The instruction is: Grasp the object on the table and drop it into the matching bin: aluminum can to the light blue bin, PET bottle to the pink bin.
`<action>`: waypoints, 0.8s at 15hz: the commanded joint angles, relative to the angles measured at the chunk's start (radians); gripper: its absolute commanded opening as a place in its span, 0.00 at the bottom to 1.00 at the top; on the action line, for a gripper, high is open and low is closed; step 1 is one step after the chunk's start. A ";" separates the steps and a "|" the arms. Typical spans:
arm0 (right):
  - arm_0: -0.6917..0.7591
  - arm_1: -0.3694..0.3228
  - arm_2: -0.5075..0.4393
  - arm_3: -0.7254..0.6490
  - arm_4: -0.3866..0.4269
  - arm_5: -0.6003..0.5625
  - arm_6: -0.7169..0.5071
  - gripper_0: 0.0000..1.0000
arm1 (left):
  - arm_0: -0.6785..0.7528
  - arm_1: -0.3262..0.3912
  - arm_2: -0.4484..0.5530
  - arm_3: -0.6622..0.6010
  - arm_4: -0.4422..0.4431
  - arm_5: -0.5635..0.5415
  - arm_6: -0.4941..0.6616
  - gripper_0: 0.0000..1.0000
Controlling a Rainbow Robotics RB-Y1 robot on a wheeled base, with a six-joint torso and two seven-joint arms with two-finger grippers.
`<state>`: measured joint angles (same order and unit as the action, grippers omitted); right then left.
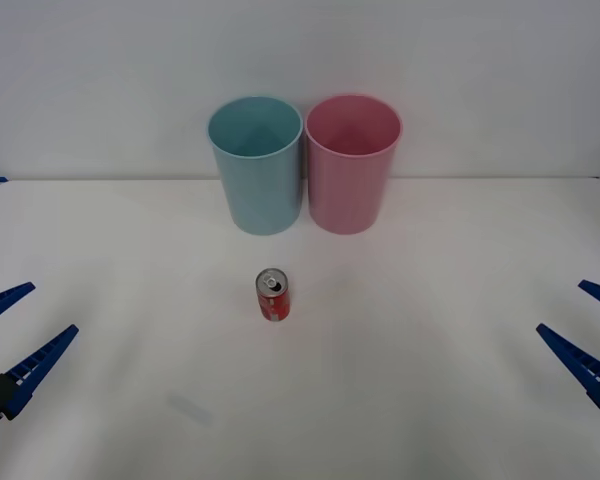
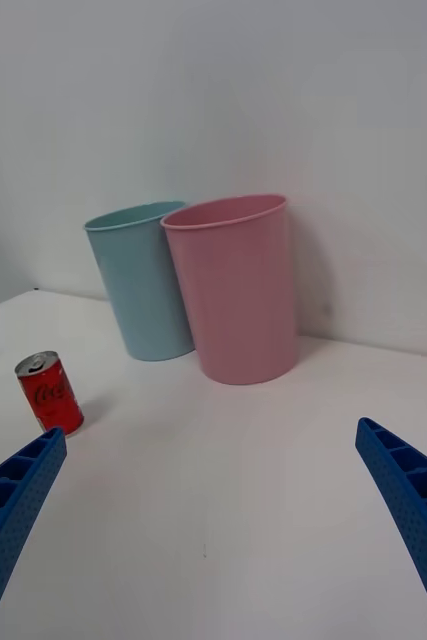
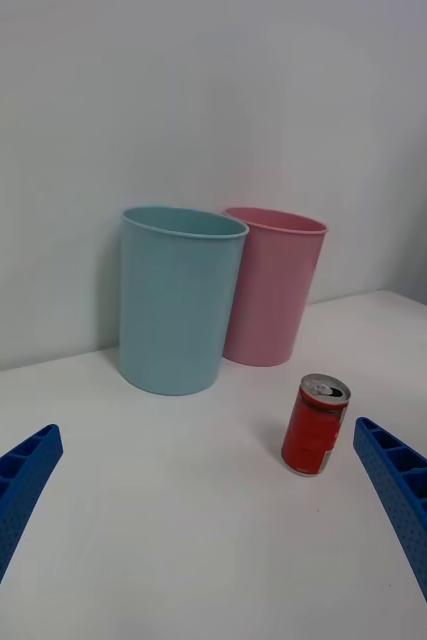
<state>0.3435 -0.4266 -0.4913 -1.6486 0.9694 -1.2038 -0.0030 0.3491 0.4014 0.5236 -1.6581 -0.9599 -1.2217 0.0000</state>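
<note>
I've got the left gripper (image 1: 18,322) spread wide w/ nothing in it, raised well above the near-left edge of the table (image 1: 430,400), well apart from the can. Right gripper (image 1: 592,325) is the same: fingers wide apart, holding nothing, raised well above the near-right edge, also well clear of the can.

The aluminum can (image 1: 273,295) stands upright on the table, silver top and pull tab up, red body w/ black lettering. It sits alone, touching nothing, roughly midway between my two grippers and a bit nearer the left one.

Behind the can, toward the wall, is the light blue bin (image 1: 257,165), upright, mouth open, almost straight back from the can. The pink bin (image 1: 352,163) is just beside it on the right, upright too; the two look to be touching or nearly so, can't tell which. Both are much taller than the can.

From the left wrist cam the can (image 3: 314,425) sits in front of the bins, nearer the pink one (image 3: 273,285) than the blue (image 3: 178,300). From the right wrist cam the can (image 2: 49,392) is off toward the blue bin (image 2: 143,280) side, pink bin (image 2: 235,290) closer to me
</note>
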 commanded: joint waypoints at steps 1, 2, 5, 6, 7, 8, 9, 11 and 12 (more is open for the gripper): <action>-0.026 -0.008 0.043 0.036 0.000 0.007 0.006 1.00 | 0.000 0.000 0.000 0.000 0.000 0.000 0.000 1.00; -0.049 -0.012 0.063 0.069 0.000 0.006 0.015 1.00 | 0.000 0.000 0.000 0.000 0.000 0.000 0.000 1.00; -0.121 -0.014 0.112 0.145 0.032 -0.011 0.032 1.00 | 0.000 0.000 0.000 0.000 0.000 0.000 0.000 1.00; -0.140 -0.014 0.129 0.168 0.037 -0.013 0.038 1.00 | 0.000 0.000 0.000 0.000 0.000 0.000 0.000 1.00; -0.156 -0.014 0.146 0.182 0.048 -0.013 0.046 1.00 | 0.000 0.000 0.000 0.000 0.000 0.000 0.000 1.00; -0.170 -0.014 0.163 0.200 0.054 -0.013 0.055 1.00 | 0.000 0.000 0.000 0.000 0.000 0.000 0.000 1.00; -0.190 -0.014 0.189 0.222 0.065 -0.013 0.067 1.00 | 0.000 0.000 0.000 0.000 0.000 0.000 0.000 1.00; -0.224 -0.014 0.231 0.253 0.077 -0.011 0.084 1.00 | 0.000 0.000 0.000 0.000 0.000 0.000 0.000 1.00; -0.241 -0.014 0.255 0.274 0.077 -0.011 0.095 1.00 | 0.000 0.000 0.000 0.000 0.000 0.000 0.000 1.00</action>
<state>0.1180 -0.4403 -0.2578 -1.3931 1.0451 -1.2153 0.0827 0.3491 0.4014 0.5236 -1.6581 -0.9599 -1.2217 0.0000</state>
